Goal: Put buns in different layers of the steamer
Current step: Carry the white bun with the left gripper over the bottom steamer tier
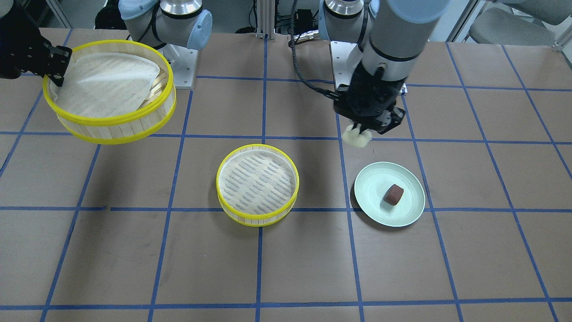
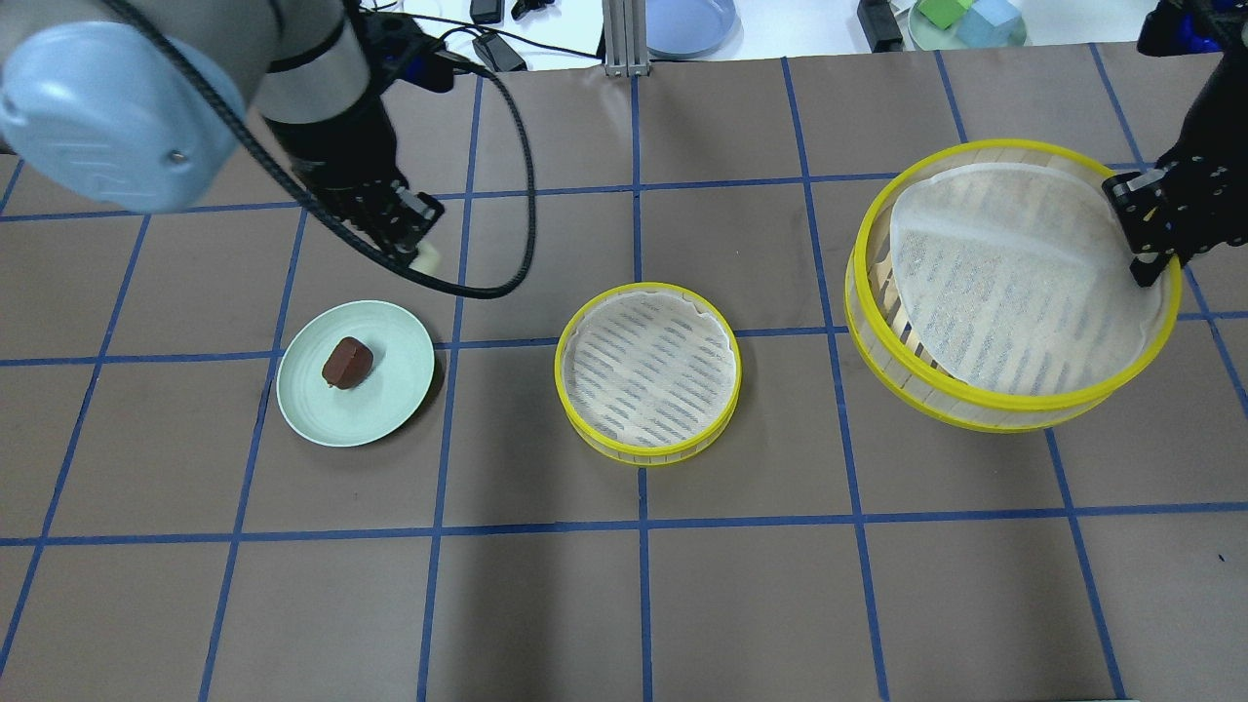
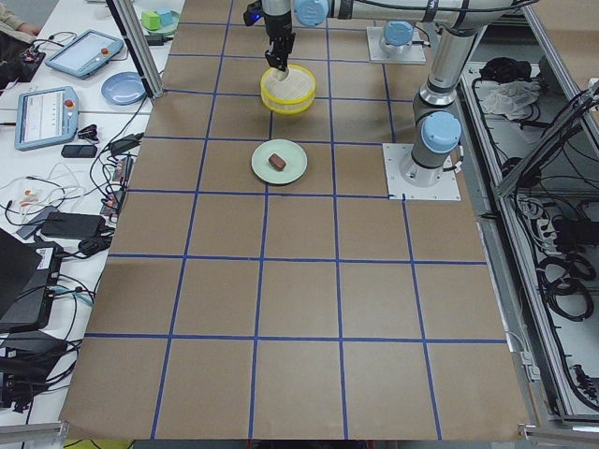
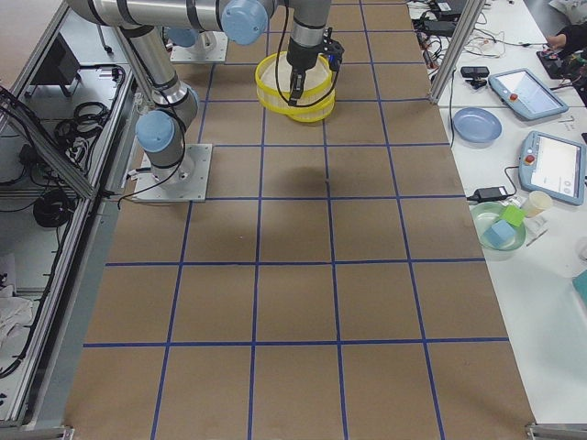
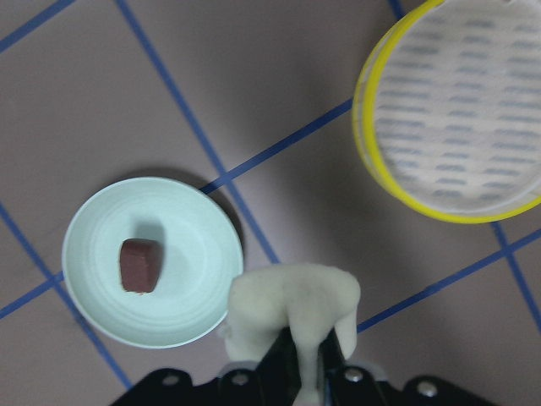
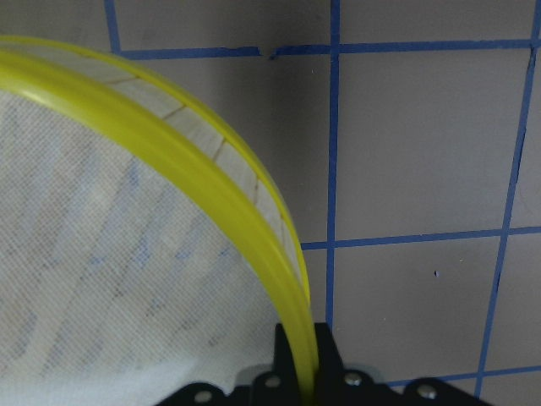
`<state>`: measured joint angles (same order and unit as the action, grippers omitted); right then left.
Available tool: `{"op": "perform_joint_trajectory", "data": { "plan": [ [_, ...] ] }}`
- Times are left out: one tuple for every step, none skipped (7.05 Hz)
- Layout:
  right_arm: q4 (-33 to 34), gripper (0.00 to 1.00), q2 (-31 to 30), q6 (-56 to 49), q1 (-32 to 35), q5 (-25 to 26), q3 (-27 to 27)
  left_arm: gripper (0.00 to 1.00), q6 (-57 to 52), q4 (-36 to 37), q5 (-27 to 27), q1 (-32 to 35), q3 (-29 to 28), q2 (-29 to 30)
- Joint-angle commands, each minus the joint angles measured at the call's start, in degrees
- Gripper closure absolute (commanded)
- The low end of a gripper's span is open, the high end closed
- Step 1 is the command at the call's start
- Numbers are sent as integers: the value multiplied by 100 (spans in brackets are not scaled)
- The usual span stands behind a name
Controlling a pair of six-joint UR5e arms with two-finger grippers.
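My left gripper (image 1: pixel 359 133) is shut on the cream-white bun (image 1: pixel 358 136) and holds it in the air, beyond the pale green plate (image 1: pixel 371 190). The bun also shows in the left wrist view (image 5: pixel 292 304). The reddish-brown bun (image 1: pixel 394 194) lies on the plate. One steamer layer (image 1: pixel 258 184) sits on the table's middle, holding only its liner. My right gripper (image 2: pixel 1143 234) is shut on the rim of the other steamer layer (image 2: pixel 1014 283), held tilted above the table; its liner has slid to one side.
Blue tape lines grid the brown table. The arm bases (image 1: pixel 178 67) stand at the robot's edge. A blue plate (image 2: pixel 687 21) and a bowl of coloured blocks (image 2: pixel 965 19) sit beyond the far edge.
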<state>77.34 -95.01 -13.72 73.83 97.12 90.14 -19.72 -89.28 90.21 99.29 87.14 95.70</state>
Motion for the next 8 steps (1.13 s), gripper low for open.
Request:
{"op": "perform_joint_trajectory", "data": {
  "plan": [
    [-9, 100, 0, -7, 0, 0, 3, 100, 644, 496, -626, 493, 65, 386],
    [-9, 100, 0, -7, 0, 9, 3, 100, 662, 882, -671, 599, 214, 632],
    [-9, 100, 0, -16, 0, 9, 3, 100, 663, 1216, -854, 643, 424, 869],
    [-9, 100, -8, -16, 0, 9, 3, 100, 689, 1446, -1152, 757, 626, 1081],
    [-17, 100, -9, -7, 0, 0, 3, 100, 698, 1448, -1181, 906, 689, 1213],
    [-18, 100, -9, 1, 0, 0, 3, 100, 724, 1465, -1181, 968, 707, 1354],
    [-26, 100, -9, 1, 0, -9, 3, 100, 724, 1474, -1164, 969, 708, 1460],
    [-26, 100, -9, 1, 0, -26, 3, 88, 733, 1596, -1164, 969, 716, 1521]
  ]
}}
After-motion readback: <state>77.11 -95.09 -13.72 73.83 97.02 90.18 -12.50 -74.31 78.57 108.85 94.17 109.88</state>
